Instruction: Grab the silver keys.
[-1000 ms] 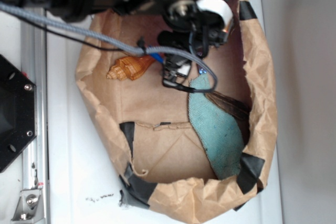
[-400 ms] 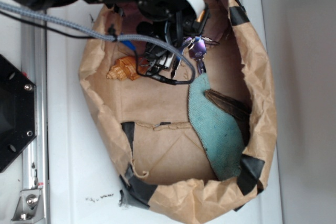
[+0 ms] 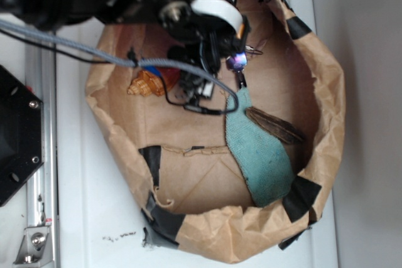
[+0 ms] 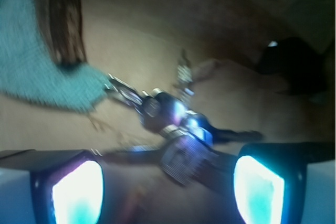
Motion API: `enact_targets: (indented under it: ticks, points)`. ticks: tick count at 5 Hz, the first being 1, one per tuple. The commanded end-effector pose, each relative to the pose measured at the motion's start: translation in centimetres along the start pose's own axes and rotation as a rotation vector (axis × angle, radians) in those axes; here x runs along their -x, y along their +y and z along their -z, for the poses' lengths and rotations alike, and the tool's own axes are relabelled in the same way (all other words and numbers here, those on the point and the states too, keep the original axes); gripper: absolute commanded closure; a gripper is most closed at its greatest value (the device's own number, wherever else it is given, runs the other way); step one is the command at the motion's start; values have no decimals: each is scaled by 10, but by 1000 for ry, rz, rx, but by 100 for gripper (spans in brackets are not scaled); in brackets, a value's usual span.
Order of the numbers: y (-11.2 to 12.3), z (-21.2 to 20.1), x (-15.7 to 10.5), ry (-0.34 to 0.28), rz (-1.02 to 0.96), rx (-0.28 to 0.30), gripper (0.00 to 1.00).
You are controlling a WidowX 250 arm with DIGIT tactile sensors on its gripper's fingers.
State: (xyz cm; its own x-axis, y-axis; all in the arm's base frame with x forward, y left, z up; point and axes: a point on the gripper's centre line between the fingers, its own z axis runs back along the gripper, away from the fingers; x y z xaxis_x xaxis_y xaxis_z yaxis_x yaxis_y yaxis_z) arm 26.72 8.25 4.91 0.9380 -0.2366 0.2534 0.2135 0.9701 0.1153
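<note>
White bench [image 3: 81,218], paper bag [image 3: 326,98]. Hand [image 4: 168,184] holds keys [image 4: 176,116] loosely between wide-set fingers [image 4: 79,192]; dangling bunch may slip or snag cloth [image 3: 260,155].

You see the silver keys [image 4: 176,116] glinting grey-silver with a bluish-violet sheen, and the fingers [image 4: 79,192] glow cyan-white at their pads against dark housings. The paper bag [image 3: 326,92] is plain kraft brown patched with black tape [image 3: 300,196], and it sits on a white counter [image 3: 81,218]. Inside you find a teal cloth [image 3: 260,155] with a fine woven texture, a dark brown piece of wood, and a tan-orange ridged seashell [image 3: 143,84].
</note>
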Motion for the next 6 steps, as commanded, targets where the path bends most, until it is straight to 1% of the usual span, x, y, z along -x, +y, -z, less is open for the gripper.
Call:
enact_targets:
  ticks: [1, 2, 3, 4, 5, 6]
  points:
    - [-18, 2, -21, -101, 2, -24, 0]
    - [-14, 3, -26, -150, -44, -49, 69]
    - [-16, 6, -36, -138, -63, -45, 100]
    - [-19, 11, -55, -130, -106, -59, 100]
    - [-19, 15, -64, -152, -124, -70, 100]
    - [-19, 37, -77, -207, -150, -122, 100]
